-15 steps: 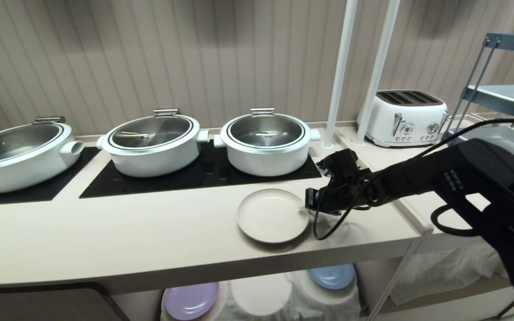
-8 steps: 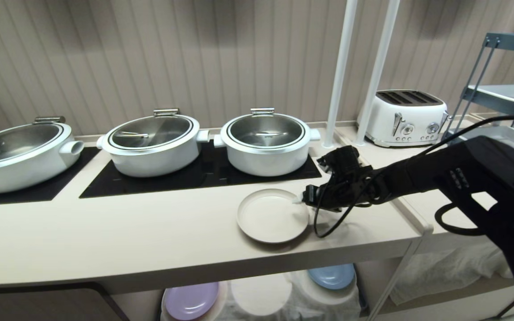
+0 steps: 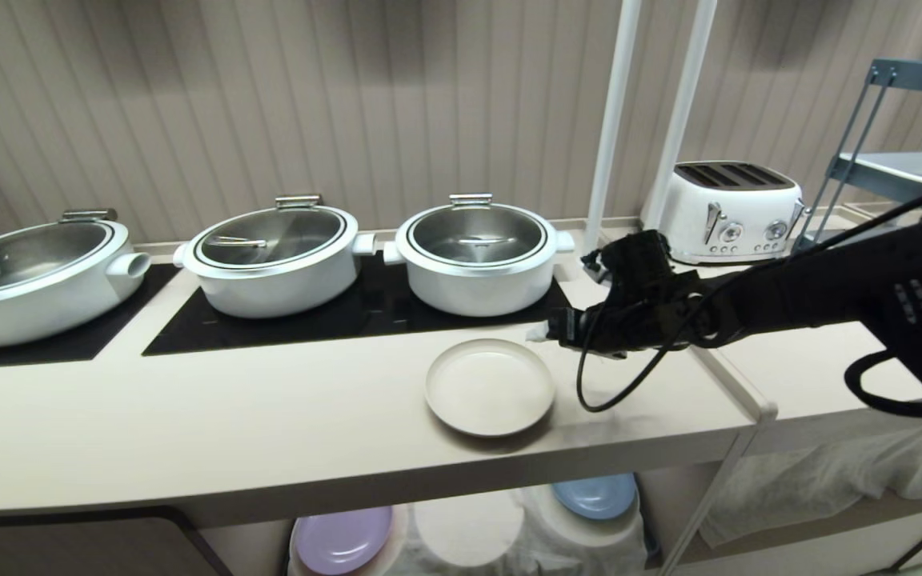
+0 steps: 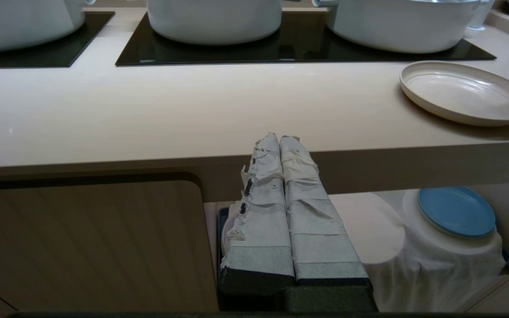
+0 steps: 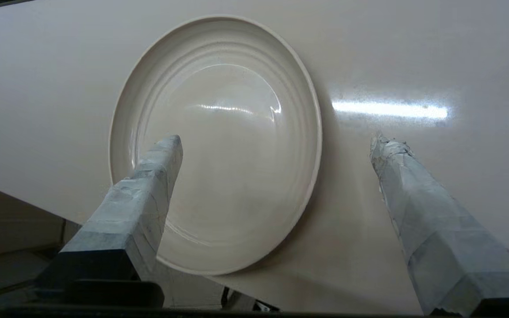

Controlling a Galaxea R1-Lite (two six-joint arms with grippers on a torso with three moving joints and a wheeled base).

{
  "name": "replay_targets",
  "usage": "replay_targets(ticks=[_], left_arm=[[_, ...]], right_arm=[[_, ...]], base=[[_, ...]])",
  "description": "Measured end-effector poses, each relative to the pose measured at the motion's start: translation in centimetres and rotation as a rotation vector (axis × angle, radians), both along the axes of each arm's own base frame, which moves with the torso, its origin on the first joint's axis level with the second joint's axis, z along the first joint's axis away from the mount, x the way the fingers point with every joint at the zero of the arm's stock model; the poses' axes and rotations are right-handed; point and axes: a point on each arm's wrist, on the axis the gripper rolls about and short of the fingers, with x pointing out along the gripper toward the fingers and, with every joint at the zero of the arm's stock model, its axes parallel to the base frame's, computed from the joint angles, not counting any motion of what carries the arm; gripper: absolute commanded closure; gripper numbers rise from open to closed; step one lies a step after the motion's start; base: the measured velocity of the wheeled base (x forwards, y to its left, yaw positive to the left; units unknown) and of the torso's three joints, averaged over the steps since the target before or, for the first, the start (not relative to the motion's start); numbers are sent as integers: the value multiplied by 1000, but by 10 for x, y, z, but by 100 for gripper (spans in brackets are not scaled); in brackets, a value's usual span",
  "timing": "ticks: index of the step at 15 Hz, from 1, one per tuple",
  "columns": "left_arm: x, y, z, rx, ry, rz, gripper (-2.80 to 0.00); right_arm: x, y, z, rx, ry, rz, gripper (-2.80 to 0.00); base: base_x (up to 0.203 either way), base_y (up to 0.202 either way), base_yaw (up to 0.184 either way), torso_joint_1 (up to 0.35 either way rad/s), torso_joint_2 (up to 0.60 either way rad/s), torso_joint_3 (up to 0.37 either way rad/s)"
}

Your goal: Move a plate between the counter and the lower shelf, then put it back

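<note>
Risen off the plate (image 3: 490,387) – right end effector (image 5: 276,141) spread wide, empty, above the counter (image 3: 269,416).

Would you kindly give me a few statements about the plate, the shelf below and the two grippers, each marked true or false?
1. The plate lies flat on the counter. True.
2. The right gripper is clamped on the plate's rim. False: it is open, above the plate and clear of it.
3. The left gripper is shut, below the counter's front edge. True.
4. A blue plate and a lilac plate sit on the lower shelf. True.
5. The plate sits on the black glass panel. False: it rests on bare worktop in front of it.
</note>
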Motion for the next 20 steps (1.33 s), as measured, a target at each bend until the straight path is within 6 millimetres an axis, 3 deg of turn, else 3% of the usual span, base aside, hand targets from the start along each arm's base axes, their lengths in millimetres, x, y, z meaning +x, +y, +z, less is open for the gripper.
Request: replay_targets(ticks=[4, 9, 10, 20], left_arm=[[0, 0, 0, 0, 0, 0, 0], [0, 0, 0, 0, 0, 1, 0], [0, 0, 0, 0, 0, 1, 0], [0, 0, 0, 1, 0, 1, 0]], right_arm=[[-32, -11, 18, -30, -24, 35, -280], [-75, -28, 58, -15, -91, 41, -280], [-87, -33, 64, -16, -99, 44, 0], [-213, -73, 81, -194, -226, -63, 0]], base=[[0, 0, 0, 0, 0, 0], [0, 0, 0, 0, 0, 0], [0, 0, 0, 0, 0, 0], [0, 0, 0, 0, 0, 0]])
